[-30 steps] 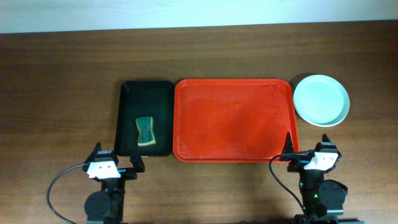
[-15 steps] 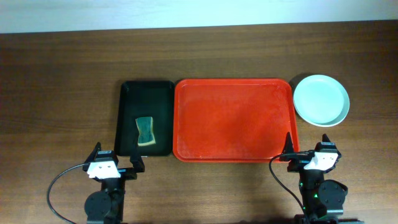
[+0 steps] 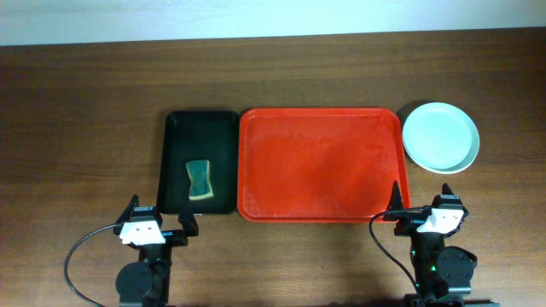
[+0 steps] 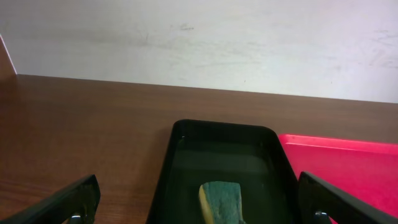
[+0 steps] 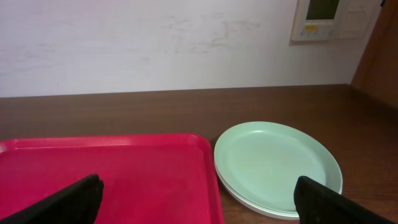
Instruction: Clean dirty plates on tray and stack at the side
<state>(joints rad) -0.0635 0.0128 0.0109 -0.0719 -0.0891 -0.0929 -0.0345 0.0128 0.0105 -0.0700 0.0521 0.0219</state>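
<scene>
A black tray (image 3: pixel 177 128) sits left of centre on the wooden table (image 3: pixel 77 128), with a green and yellow sponge (image 3: pixel 200 180) lying in it. Touching its right side is the glossy red tray (image 3: pixel 320 162), with rounded corners and a raised rim. The plates (image 3: pixel 440 136) are stacked on the table just beside the tray's far right corner. The top one is pale mint, and the edge of another shows under it. The left gripper (image 3: pixel 160 218) hangs at the near edge, fingers spread wide and touching nothing. The right gripper (image 3: pixel 422 209) is equally wide open and holds nothing.
</scene>
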